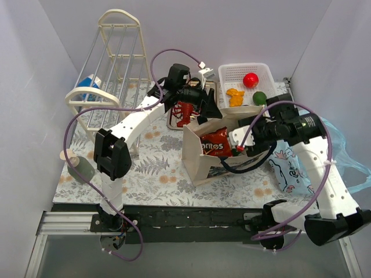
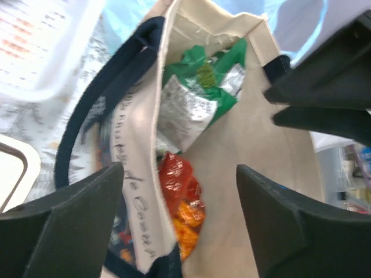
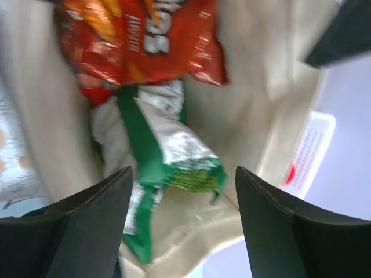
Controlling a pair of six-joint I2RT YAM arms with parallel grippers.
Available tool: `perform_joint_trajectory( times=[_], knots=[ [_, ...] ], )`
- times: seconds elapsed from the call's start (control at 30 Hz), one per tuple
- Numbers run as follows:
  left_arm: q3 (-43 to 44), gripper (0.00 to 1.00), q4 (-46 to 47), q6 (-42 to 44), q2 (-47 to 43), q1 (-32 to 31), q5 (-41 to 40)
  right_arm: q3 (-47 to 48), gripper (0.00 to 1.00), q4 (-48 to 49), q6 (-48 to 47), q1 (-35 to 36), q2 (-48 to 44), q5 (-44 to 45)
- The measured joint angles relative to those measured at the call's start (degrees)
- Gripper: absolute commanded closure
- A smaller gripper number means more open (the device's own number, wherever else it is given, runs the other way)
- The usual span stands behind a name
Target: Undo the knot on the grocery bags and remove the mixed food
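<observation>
The beige tote (image 1: 197, 162) stands open mid-table, its navy handle (image 2: 98, 110) hanging outside. Inside lie an orange-red Doritos bag (image 1: 215, 145) (image 2: 181, 200) (image 3: 145, 40) and a green snack bag (image 2: 197, 95) (image 3: 165, 156). My left gripper (image 1: 198, 111) (image 2: 179, 200) is open over the tote's far rim, with the printed rim between its fingers but not pinched. From the right, my right gripper (image 1: 235, 145) (image 3: 182, 214) reaches into the tote's mouth, open, just above the green bag. The red lobster (image 1: 184, 110) lies on a metal tray. The light-blue plastic bag (image 1: 290, 171) lies at the right.
A white slotted basket (image 1: 232, 72) at the back right holds a red apple (image 1: 250, 80), a green fruit (image 1: 259, 97) and an orange item (image 1: 235, 97). A cream wire rack (image 1: 113, 63) with a blue-and-white carton (image 1: 87, 87) stands at the back left. A small cup (image 1: 78, 165) sits at the left edge.
</observation>
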Motion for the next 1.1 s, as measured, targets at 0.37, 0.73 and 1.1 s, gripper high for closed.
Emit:
perform_joint_trajectory(
  times=[0.37, 0.73, 1.1],
  knots=[
    [-4.5, 0.16, -4.1, 7.2, -8.2, 4.9, -5.0, -7.4, 0.27, 4.3, -1.6, 1.0, 2.9, 0.6],
    [-6.6, 0.16, -6.1, 11.0, -13.0, 5.5, -5.6, -7.8, 0.61, 7.9, 3.3, -2.7, 14.2, 6.7],
    [-6.8, 0.16, -7.8, 13.9, -13.0, 5.7, -5.8, 9.3, 0.99, -1.0, 11.0, -2.7, 18.6, 4.6]
  ],
)
